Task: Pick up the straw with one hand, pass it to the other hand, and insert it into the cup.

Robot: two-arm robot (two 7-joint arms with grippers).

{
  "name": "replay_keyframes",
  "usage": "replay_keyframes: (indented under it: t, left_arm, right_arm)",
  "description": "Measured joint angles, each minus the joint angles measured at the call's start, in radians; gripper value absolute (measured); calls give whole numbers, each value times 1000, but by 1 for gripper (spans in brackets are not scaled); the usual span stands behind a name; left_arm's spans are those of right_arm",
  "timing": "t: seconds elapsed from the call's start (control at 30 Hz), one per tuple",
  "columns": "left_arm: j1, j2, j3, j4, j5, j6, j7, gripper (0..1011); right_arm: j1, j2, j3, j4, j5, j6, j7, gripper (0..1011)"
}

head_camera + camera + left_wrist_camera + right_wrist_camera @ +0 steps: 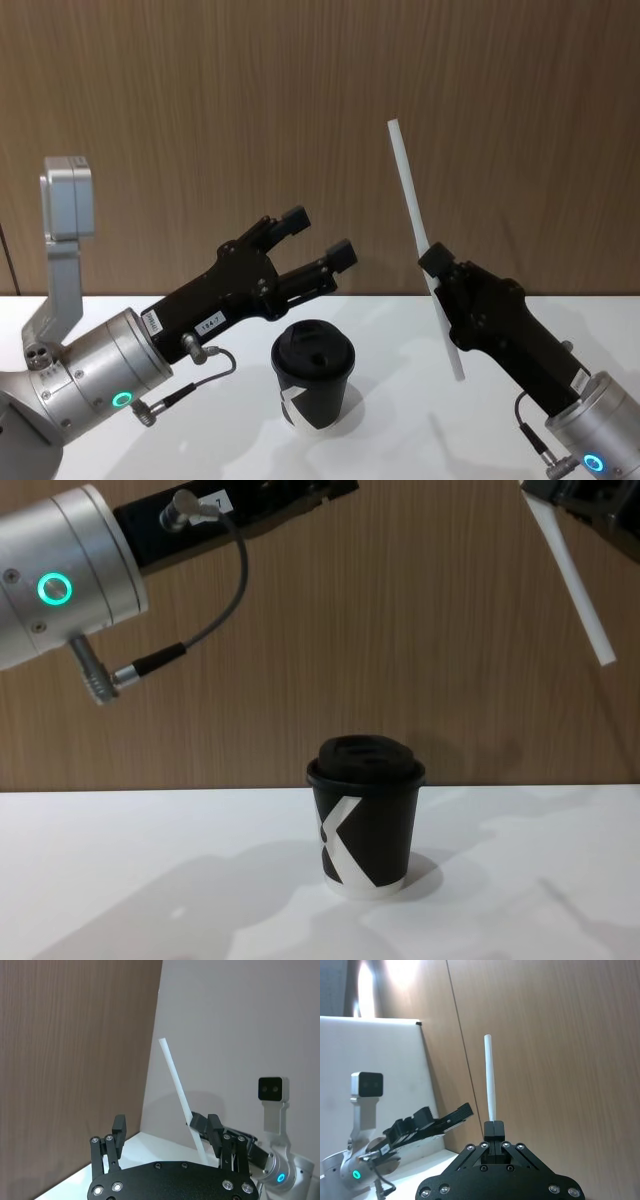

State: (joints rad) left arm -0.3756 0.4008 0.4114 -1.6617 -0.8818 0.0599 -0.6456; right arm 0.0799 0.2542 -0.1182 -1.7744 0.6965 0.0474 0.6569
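My right gripper (pixel 437 268) is shut on the thin white straw (pixel 411 190) and holds it in the air, to the right of the cup and above it. The straw tilts steeply, its long part pointing up and its short end (pixel 572 580) hanging below the fingers. The black cup (pixel 315 375) with its domed lid and white K mark stands upright on the white table (pixel 120 880). My left gripper (pixel 318 234) hovers open above the cup, its fingers pointing toward the straw but apart from it. From the left wrist, the straw (pixel 175 1077) rises beyond the open fingertips (pixel 118 1127).
A wood-panelled wall (pixel 200 100) closes off the back of the table. The left arm's silver wrist with its green ring (pixel 55 588) and a black cable (pixel 215 610) hang over the table's left side.
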Motion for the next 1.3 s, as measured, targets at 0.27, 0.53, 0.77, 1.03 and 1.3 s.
replay_keyframes:
  t: [0.27,0.53,0.77,1.03,1.3]
  left_arm:
    - [7,-5,0,-12,-43,9,-5,1002]
    - [17,-6,2,-27,-88,29,-10,1002]
    - [22,-4,4,-36,-115,39,-13,1002]
    - [25,0,7,-42,-140,47,-16,1002]
    - [22,3,13,-42,-155,52,-16,1002]
  right_arm:
    - [-2,10,-16,10,14,-11,33,0]
    - [1,17,-35,19,20,-15,49,0]
    - [6,21,-50,26,24,-18,60,0]
    - [13,27,-69,31,27,-20,72,0]
    - [20,36,-87,34,31,-20,85,0]
